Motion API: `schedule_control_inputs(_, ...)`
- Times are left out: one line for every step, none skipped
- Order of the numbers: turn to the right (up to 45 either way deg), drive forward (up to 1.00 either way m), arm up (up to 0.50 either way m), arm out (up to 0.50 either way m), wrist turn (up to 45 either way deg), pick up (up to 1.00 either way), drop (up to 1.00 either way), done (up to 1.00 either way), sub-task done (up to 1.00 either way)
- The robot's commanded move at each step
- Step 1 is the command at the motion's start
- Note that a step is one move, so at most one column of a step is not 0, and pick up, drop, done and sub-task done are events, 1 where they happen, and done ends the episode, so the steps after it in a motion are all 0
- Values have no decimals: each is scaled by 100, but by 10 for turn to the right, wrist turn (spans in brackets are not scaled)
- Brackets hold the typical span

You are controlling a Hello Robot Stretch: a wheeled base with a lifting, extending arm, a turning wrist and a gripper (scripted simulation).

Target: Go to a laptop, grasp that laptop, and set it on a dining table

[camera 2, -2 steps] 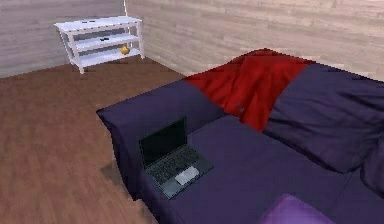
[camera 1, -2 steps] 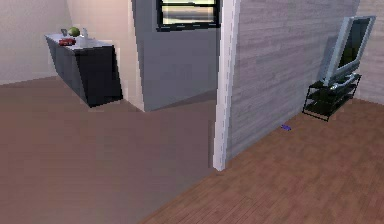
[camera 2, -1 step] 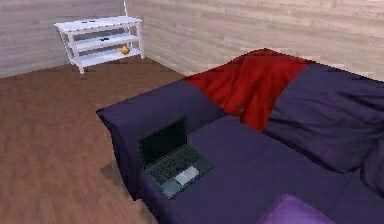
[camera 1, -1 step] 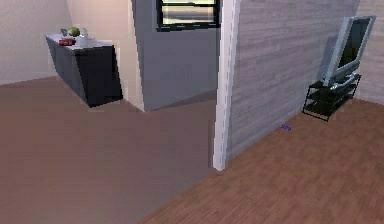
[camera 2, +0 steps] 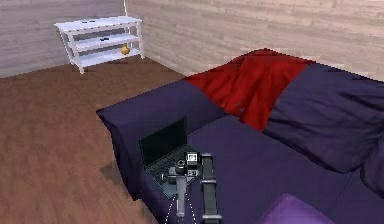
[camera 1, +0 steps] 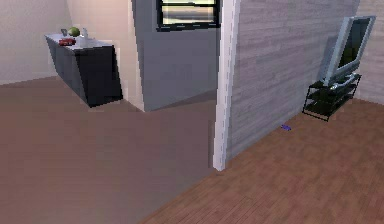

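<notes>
You are looking ahead and slightly down at a grey wall end (camera 1: 225,90), mid-distance, your side camera is looking down, close, on the laptop (camera 2: 163,143) and purple sofa (camera 2: 265,150), both catching brown wood floor (camera 1: 300,190).

A dark purple sofa (camera 2: 300,135) spread around the gripper (camera 2: 178,172). A red blanket (camera 2: 250,85) was draped over the sofa's back, beyond the gripper toward the arm side view's right. Well apart from the gripper, far beyond it toward the view's left, a white shelf table (camera 2: 100,40) stood by the wall, with a small yellow thing (camera 2: 125,48) on its lower shelf.
</notes>
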Motion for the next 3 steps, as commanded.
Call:
schedule_control_inputs(0, 0, 0, 0, 450, 0, 0, 0, 0)
schedule_control_inputs(0, 0, 0, 0, 450, 0, 0, 0, 0)
schedule_control_inputs(0, 0, 0, 0, 450, 0, 0, 0, 0)
